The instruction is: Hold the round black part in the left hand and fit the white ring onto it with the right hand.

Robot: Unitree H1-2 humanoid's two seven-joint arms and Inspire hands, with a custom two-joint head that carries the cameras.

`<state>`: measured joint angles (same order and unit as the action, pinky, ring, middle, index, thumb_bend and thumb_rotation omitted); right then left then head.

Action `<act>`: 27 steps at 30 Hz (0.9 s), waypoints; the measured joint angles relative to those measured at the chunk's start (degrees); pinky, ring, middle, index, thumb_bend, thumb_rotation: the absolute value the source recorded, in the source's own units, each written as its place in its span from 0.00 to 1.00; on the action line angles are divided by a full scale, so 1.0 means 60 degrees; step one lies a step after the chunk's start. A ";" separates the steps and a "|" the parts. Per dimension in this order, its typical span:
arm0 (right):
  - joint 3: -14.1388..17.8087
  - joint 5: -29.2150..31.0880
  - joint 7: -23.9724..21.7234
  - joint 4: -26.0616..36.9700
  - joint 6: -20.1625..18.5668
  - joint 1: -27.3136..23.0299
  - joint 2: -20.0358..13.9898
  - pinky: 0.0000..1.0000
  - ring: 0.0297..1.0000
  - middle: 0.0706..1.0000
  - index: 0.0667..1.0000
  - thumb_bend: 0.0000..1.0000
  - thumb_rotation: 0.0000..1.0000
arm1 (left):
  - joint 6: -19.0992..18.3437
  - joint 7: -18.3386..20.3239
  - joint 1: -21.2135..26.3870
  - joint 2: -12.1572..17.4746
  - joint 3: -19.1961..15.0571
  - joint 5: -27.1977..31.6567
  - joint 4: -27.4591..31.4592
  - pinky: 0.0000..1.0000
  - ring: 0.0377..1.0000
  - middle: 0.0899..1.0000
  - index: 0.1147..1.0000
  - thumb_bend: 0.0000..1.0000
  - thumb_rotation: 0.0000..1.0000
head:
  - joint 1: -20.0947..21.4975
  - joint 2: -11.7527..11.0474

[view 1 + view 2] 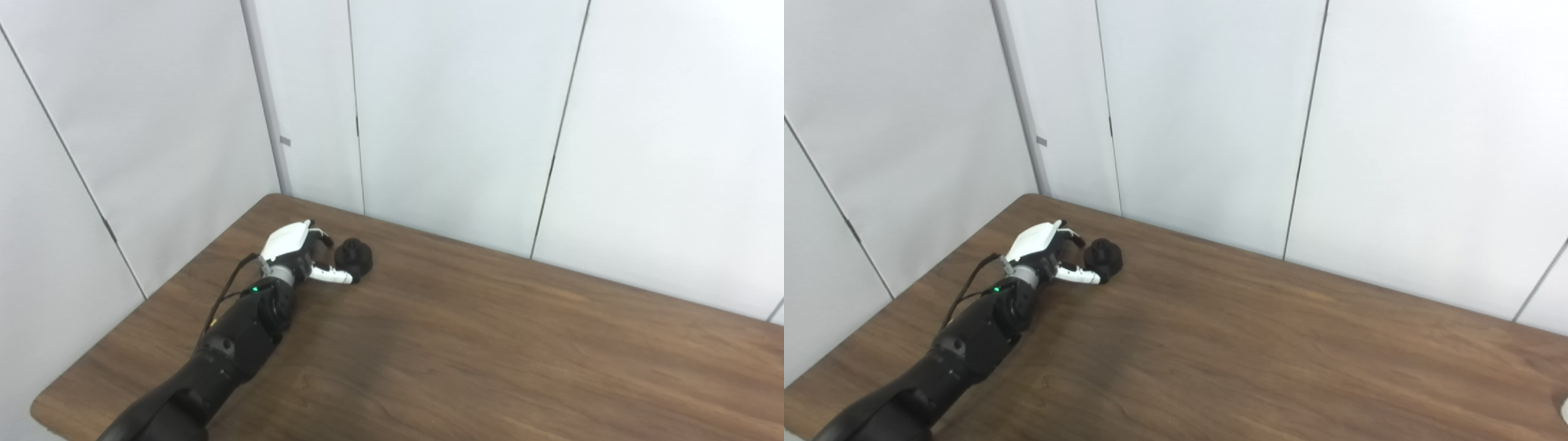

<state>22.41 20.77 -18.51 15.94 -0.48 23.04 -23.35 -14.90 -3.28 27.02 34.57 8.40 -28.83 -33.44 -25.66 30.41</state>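
L hand (298, 251) at black part (355, 258) — fingers apart

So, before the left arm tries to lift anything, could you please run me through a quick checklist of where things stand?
1. Left robot hand at the round black part: ok, fingers open around it.
2. Grip closed on the part: not ok, the fingers are apart.
3. Part resting on the table: ok, near the far left corner.
4. White ring located: cannot tell, only a white sliver shows at the right edge of the right eye view.
5. Right robot hand ready: cannot tell, not in view.
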 measured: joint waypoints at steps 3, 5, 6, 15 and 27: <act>0.0000 0.0001 -0.0002 0.0000 0.0001 0.0015 0.0000 1.00 1.00 1.00 0.98 0.70 0.69 | 0.0161 0.0243 0.0061 0.0001 0.0009 0.0185 -0.0037 1.00 1.00 1.00 0.84 0.97 0.10 | 0.0015 0.0015; 0.0000 0.0001 0.0001 0.0018 -0.0004 0.0022 0.0001 1.00 1.00 1.00 0.97 0.70 0.68 | 0.0316 0.0339 0.0081 -0.0001 0.0038 0.0268 -0.0078 1.00 1.00 1.00 0.87 0.99 0.11 | 0.0029 0.0029; 0.0000 0.0002 0.0002 0.0045 -0.0007 0.0021 0.0001 1.00 1.00 1.00 0.97 0.71 0.68 | 0.0358 0.0356 0.0089 -0.0003 0.0049 0.0289 -0.0109 1.00 1.00 1.00 0.87 0.99 0.12 | 0.0029 0.0044; 0.0000 0.0005 0.0024 0.0229 -0.0168 0.0148 0.0003 1.00 1.00 1.00 0.98 0.73 0.68 | 0.0644 0.0380 0.0354 -0.0052 0.0193 0.0335 -0.0529 1.00 1.00 1.00 0.85 1.00 0.13 | 0.0029 0.0044; 0.0000 -0.0001 0.0030 0.0240 -0.0202 0.0145 0.0003 1.00 1.00 1.00 0.98 0.73 0.69 | 0.0815 0.0317 0.0449 -0.0118 0.0206 0.0379 -0.0646 1.00 1.00 1.00 0.78 0.98 0.09 | 0.0059 0.0059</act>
<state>22.41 20.77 -18.33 17.38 -1.69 23.91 -23.33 -10.01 -1.38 29.71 33.87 9.64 -26.55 -37.31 -25.31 30.76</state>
